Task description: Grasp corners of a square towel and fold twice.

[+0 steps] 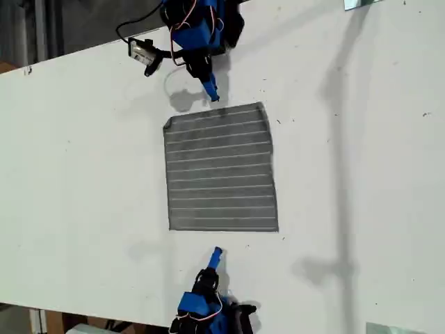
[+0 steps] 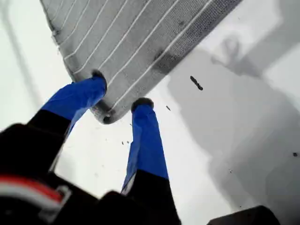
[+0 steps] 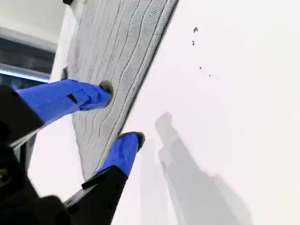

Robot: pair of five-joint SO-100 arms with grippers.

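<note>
The towel [image 1: 221, 170], dark grey with thin pale stripes, lies flat and unfolded in the middle of the white table. My first gripper [image 1: 211, 94] reaches in from the exterior view's top and hovers just short of the towel's upper edge. In the first wrist view my first gripper [image 2: 120, 90] is open, its blue fingers straddling one rounded corner [image 2: 107, 117] with nothing held. My second gripper [image 1: 216, 255] comes from the exterior view's bottom, a little off the lower edge. My second gripper [image 3: 120, 112] is open in the second wrist view, over the towel [image 3: 112, 47] beside its near edge.
The white table [image 1: 83, 209] spreads wide on both sides of the towel in the exterior view. Its edge [image 1: 69, 311] runs along that view's lower left. A long soft shadow [image 1: 341, 139] crosses its right half. A small dark speck [image 2: 197, 83] lies on the table beside the towel.
</note>
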